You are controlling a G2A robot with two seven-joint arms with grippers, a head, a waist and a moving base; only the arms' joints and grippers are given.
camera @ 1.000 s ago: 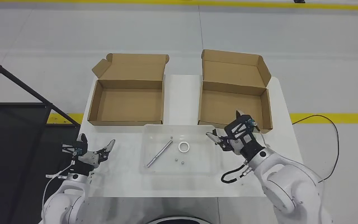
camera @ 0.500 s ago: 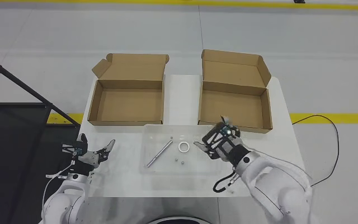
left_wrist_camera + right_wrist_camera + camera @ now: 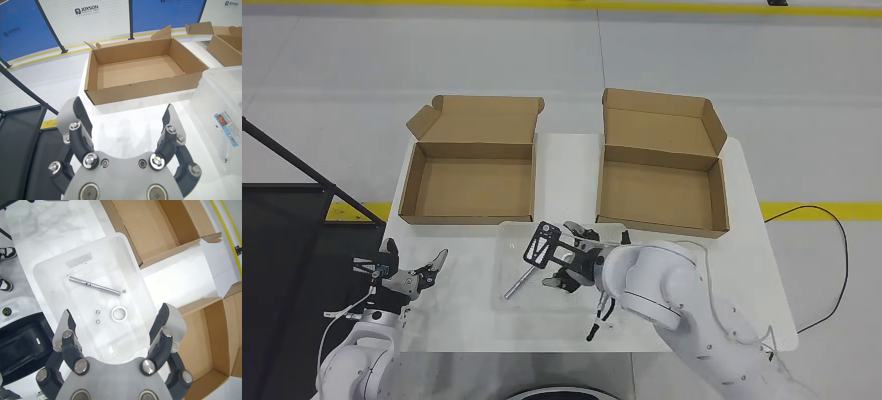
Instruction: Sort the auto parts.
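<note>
The clear bin (image 3: 510,238) sits near the front of the table (image 3: 752,280); all places below are given off it. R gripper (image 3: 560,258) hangs over the bin's middle, jaws wide, holding nothing. L gripper (image 3: 433,270) is off the bin's left end, near but not touching it, jaws also wide & holding nothing.

Top view: R arm covers much of the bin floor. Part of the rod (image 3: 515,289) pokes out in the bin's left part, lying slantwise.

R wrist view looks down into the bin (image 3: 49,289) past the R gripper (image 3: 115,319) & gives what the arm covers:
- the whole rod (image 3: 94,286), flat on the floor toward the left end
- a metal ring (image 3: 119,313) nearer mid-bin
- two small balls (image 3: 97,312) just beside the ring, apart from each other & from the rod

Two open cardboard boxes stand behind the bin: left box (image 3: 470,188) behind its left half, right box (image 3: 657,195) behind its right end.

L wrist view has the L gripper (image 3: 123,113) w/ the left box (image 3: 136,68) beyond it. It adds the bin's left end wall (image 3: 217,91) seen side-on, w/ a printed label (image 3: 226,123) stuck on it.
</note>
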